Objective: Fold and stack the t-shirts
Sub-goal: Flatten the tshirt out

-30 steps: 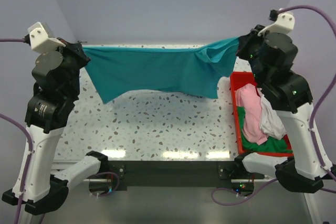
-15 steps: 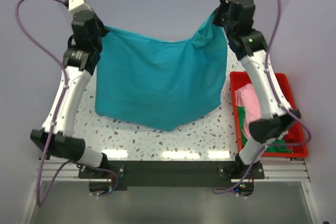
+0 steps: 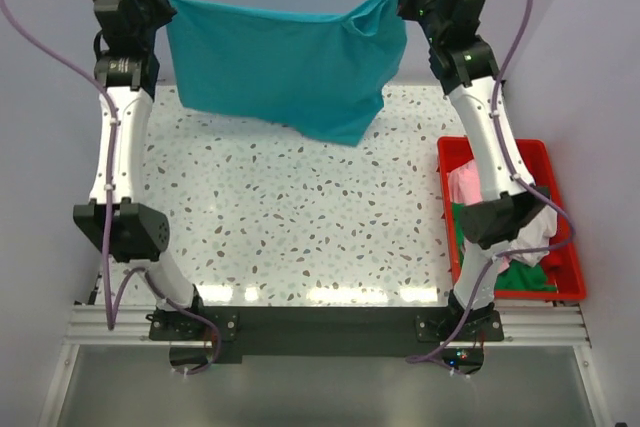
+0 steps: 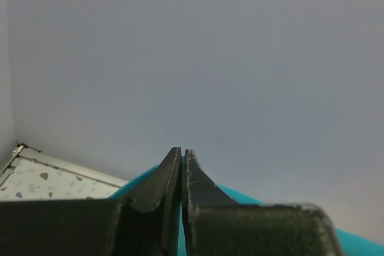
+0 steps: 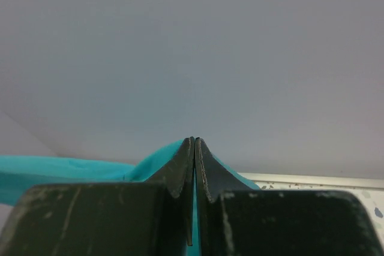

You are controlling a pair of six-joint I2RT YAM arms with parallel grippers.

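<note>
Two closed grips: left claw [image 4: 182, 151] and right claw [image 5: 193, 140] pinch the teal t-shirt [image 3: 280, 62] (spread above the table [image 3: 300, 217]).

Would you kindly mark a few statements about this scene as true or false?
1. The left gripper and right gripper are both shut on the teal shirt. True.
2. The teal shirt lies flat on the table. False: it hangs in the air, stretched between the grippers.
3. The bin sits at the table's right side. True.
4. The bin is empty. False: it holds crumpled shirts.
</note>
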